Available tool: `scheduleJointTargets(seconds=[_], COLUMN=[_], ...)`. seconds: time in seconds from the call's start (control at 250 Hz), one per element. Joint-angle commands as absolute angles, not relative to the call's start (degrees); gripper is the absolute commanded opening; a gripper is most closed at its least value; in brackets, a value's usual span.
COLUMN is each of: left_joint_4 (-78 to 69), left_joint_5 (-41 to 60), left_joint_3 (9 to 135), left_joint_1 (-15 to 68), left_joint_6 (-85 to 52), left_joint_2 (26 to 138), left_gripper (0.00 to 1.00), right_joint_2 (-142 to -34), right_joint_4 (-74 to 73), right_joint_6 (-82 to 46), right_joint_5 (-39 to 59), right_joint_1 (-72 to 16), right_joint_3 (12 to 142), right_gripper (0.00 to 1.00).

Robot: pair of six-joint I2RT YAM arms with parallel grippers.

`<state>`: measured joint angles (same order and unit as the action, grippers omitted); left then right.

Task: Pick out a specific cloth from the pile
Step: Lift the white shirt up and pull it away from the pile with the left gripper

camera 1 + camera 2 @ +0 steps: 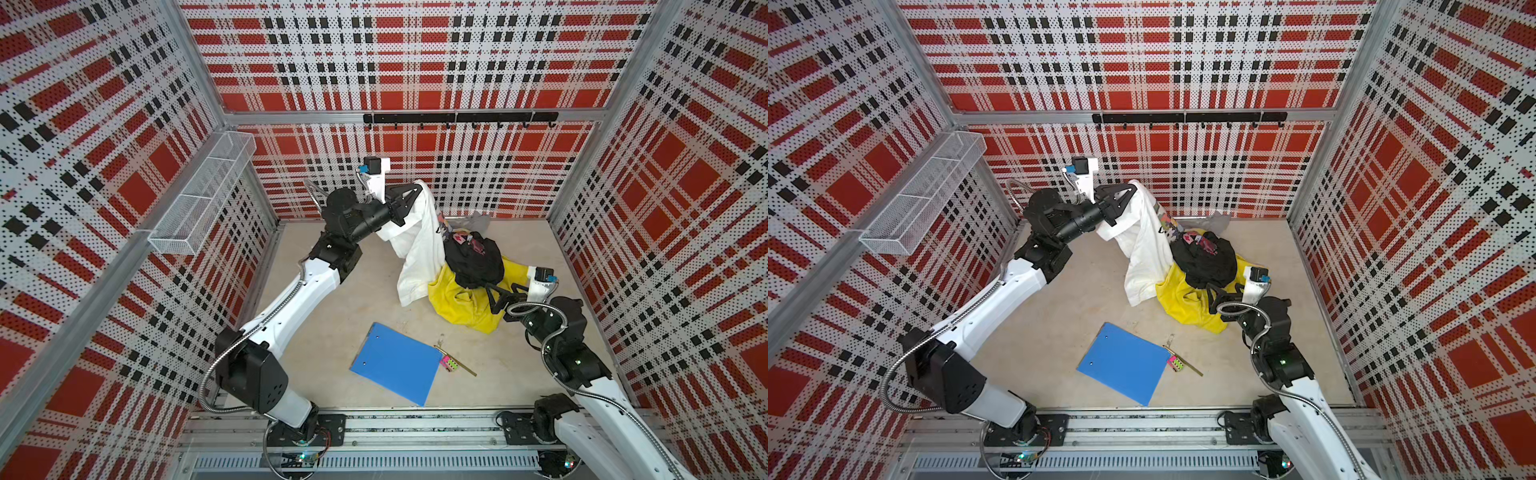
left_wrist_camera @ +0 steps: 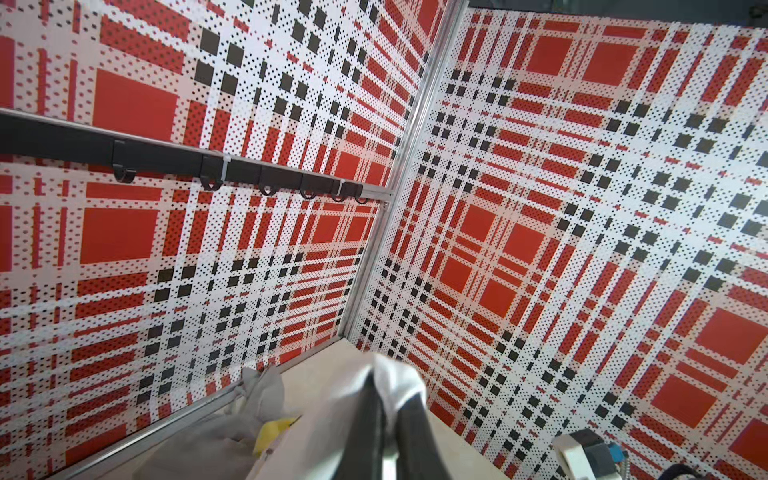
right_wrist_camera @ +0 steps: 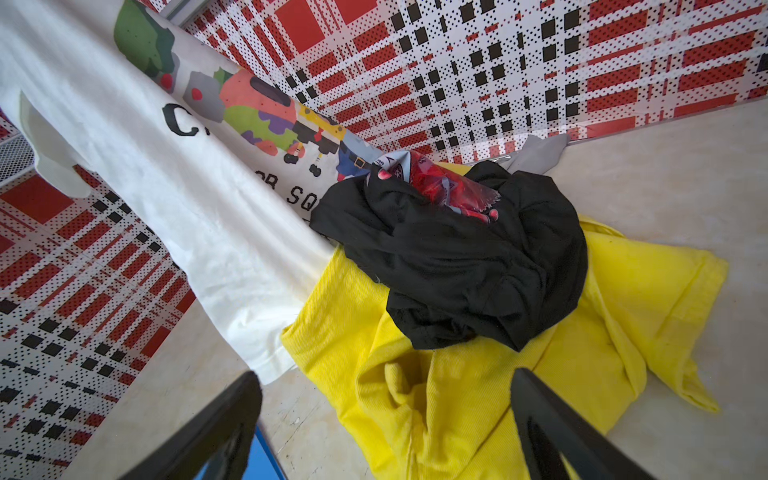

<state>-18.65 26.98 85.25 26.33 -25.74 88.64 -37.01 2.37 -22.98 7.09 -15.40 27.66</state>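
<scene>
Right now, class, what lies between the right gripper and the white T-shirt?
The yellow garment, seen best in the right wrist view: the right gripper hangs open above it, the white T-shirt beyond.

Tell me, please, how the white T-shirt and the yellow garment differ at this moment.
Pose: the white T-shirt hangs lifted from the shut left end effector, while the yellow garment lies crumpled on the table. Look: the white T-shirt carries a multicolour print and black lettering; the yellow garment is plain. Load: the black garment sits on the yellow garment, only overlapping the white T-shirt's edge. Both are soft, creased cloth.
</scene>
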Motion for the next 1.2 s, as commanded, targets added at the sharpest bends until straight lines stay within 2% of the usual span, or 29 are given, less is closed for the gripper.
scheduleJointTargets(seconds=[0.0, 0.156, 0.352, 0.6, 0.929, 1.197], left_joint_4=[-29.16, -36.0, -40.78, -44.2, -36.62, -30.94], left_joint_5=[27.73, 28.12, 28.23, 27.0, 23.73, 24.58], left_joint_3=[88.1, 88.48, 90.87, 93.24, 97.47, 99.66], left_joint_1=[25.92, 25.37, 25.39, 24.95, 22.12, 19.57], left_joint_6=[-27.78, -31.37, -33.84, -35.16, -30.36, -28.25], left_joint_2=[85.13, 85.81, 88.26, 88.65, 87.21, 86.12], left_gripper=[0.0, 0.0, 0.0, 0.0, 0.0, 0.0], right_joint_2=[-35.64, -34.99, -34.95, -33.04, -34.82, -41.3], right_joint_4=[0.09, 0.11, 6.72, 3.96, 1.83, -6.66], right_joint_6=[-22.68, -23.47, -26.72, -25.54, -25.35, -28.82], right_joint_5=[7.56, 5.88, -6.73, 0.62, 6.98, 12.59], right_joint_1=[-15.64, -15.62, -15.64, -15.64, -15.64, -17.09], right_joint_3=[30.21, 30.06, 32.25, 31.34, 30.03, 27.53], right_gripper=[1.0, 1.0, 1.0, 1.0, 0.99, 0.84])
